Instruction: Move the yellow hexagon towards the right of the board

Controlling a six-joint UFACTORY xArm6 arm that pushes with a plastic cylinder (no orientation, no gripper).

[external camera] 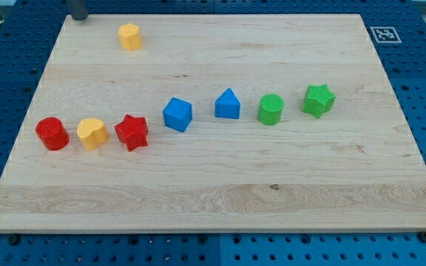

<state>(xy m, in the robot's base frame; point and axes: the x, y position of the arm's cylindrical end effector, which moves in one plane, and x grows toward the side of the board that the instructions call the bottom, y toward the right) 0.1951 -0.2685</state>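
The yellow hexagon stands near the view's top left of the wooden board. My tip is at the board's top-left edge. It lies to the left of the hexagon and slightly higher in the view, with a clear gap between them. Only the rod's lower end shows.
A loose row of blocks crosses the middle: red cylinder, yellow heart-like block, red star, blue cube, blue house-shaped block, green cylinder, green star. A black-and-white marker lies off the top-right corner.
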